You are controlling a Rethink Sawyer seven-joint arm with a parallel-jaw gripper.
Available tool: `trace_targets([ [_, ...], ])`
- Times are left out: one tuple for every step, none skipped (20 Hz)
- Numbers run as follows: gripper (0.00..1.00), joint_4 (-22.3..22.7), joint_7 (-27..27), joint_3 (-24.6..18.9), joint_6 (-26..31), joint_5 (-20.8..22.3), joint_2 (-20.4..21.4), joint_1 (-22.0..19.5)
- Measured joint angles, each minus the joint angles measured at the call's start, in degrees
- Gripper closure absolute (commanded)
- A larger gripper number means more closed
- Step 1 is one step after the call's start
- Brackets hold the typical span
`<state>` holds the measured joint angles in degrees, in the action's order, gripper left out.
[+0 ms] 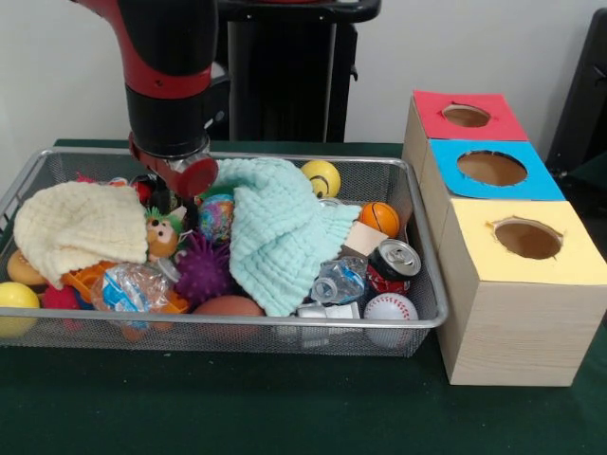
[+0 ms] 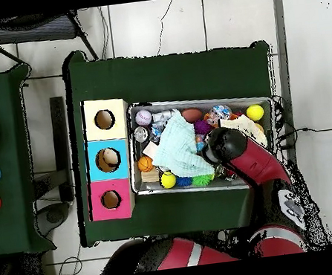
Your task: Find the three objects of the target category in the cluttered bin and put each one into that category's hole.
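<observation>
In the cluttered bin (image 1: 417, 318), the gripper (image 1: 175, 194) hangs just above the tan-orange figure (image 1: 163, 234), seemingly to seize it; whether its jaws are parted, I cannot tell

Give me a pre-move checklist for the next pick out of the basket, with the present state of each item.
1. Gripper position: down inside the wire-mesh basket, right above the tan-orange toy figure with a green tuft. Ok.
2. Gripper open or shut: hidden by the arm's wrist in both views. Cannot tell.
3. Target exposed: the figure's face shows, but the cream cloth lies right beside it. Cannot tell if it will snag.
4. Mint green cloth covers the basket's middle, possibly hiding other targets. Not ok.
5. Holes in the red box, blue box and yellow box: unblocked. Ok.
</observation>
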<state>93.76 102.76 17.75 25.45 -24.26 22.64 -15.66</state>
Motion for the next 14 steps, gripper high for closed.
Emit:
trace_targets([
  [0.0, -0.01, 0.0, -0.21, -0.46, -0.11, -0.26, -0.12],
  [0.0, 0.0, 0.0, -0.49, -1.05, -0.24, -0.62, -0.31],
  [0.0, 0.0, 0.0, -0.7, -1.48, -0.29, -0.87, -0.47],
  [0.0, -0.01, 0.0, -1.19, -2.62, -0.42, -1.52, -0.91],
  [0.0, -0.01, 0.0, -1.43, -3.33, -0.46, -1.97, -1.21],
  [0.0, 0.0, 0.0, -1.51, -3.6, -0.45, -2.16, -1.34],
  [0.0, 0.0, 0.0, -1.56, -3.91, -0.45, -2.43, -1.47],
  [0.0, -0.01, 0.0, -1.61, -4.22, -0.46, -2.69, -1.6],
  [0.0, -0.01, 0.0, -1.6, -4.35, -0.46, -2.91, -1.67],
  [0.0, 0.0, 0.0, -1.61, -4.35, -0.46, -2.92, -1.68],
  [0.0, 0.02, 0.0, -1.61, -4.34, -0.46, -2.88, -1.68],
  [0.0, 0.03, 0.0, -1.61, -4.34, -0.46, -2.85, -1.68],
  [0.0, 0.05, 0.0, -1.61, -4.34, -0.45, -2.8, -1.67],
  [0.0, 0.1, 0.0, -1.61, -4.34, -0.44, -2.72, -1.68],
])
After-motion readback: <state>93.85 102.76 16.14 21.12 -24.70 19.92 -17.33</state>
